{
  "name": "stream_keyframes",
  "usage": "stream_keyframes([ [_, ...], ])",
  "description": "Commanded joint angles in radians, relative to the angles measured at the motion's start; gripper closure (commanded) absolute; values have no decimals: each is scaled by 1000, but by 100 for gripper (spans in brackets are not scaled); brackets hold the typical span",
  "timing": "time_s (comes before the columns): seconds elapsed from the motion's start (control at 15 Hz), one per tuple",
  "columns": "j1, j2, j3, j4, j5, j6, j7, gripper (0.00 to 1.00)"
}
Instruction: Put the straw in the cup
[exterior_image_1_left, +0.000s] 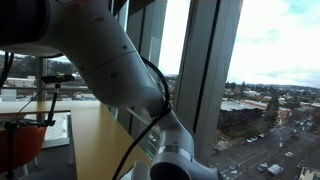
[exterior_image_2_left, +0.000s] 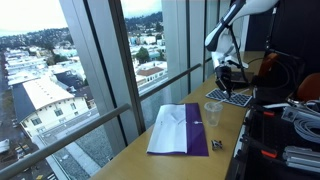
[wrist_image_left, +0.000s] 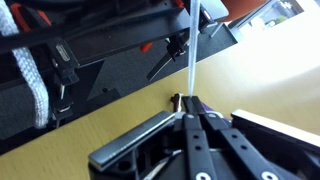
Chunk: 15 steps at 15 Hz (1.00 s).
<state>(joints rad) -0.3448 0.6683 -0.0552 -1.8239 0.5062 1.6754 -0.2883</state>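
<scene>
In the wrist view my gripper (wrist_image_left: 190, 104) is shut on a thin white straw (wrist_image_left: 192, 50), which sticks out past the fingertips above the wooden tabletop (wrist_image_left: 120, 120). In an exterior view a clear plastic cup (exterior_image_2_left: 212, 112) stands upright on the table next to a cloth. There my gripper (exterior_image_2_left: 228, 74) hangs above the far end of the table, beyond the cup. The straw is too thin to make out there. The cup is not in the wrist view. In the exterior view at the arm's base, the arm (exterior_image_1_left: 110, 60) fills the frame and hides the cup and gripper.
A white and purple cloth (exterior_image_2_left: 180, 130) lies on the table by the window. A small dark object (exterior_image_2_left: 216, 146) lies near its corner. A checkered mat (exterior_image_2_left: 228, 98) lies under the gripper. Cables and equipment (exterior_image_2_left: 285, 110) crowd the table's side. Tall window panes (exterior_image_2_left: 120, 70) border it.
</scene>
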Motion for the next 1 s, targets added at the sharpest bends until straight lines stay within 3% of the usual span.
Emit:
stream_keyframes([
  [0.0,-26,18,-15,39,16,-42,6,100],
  [0.93,-29,26,1,41,17,-28,-18,100],
])
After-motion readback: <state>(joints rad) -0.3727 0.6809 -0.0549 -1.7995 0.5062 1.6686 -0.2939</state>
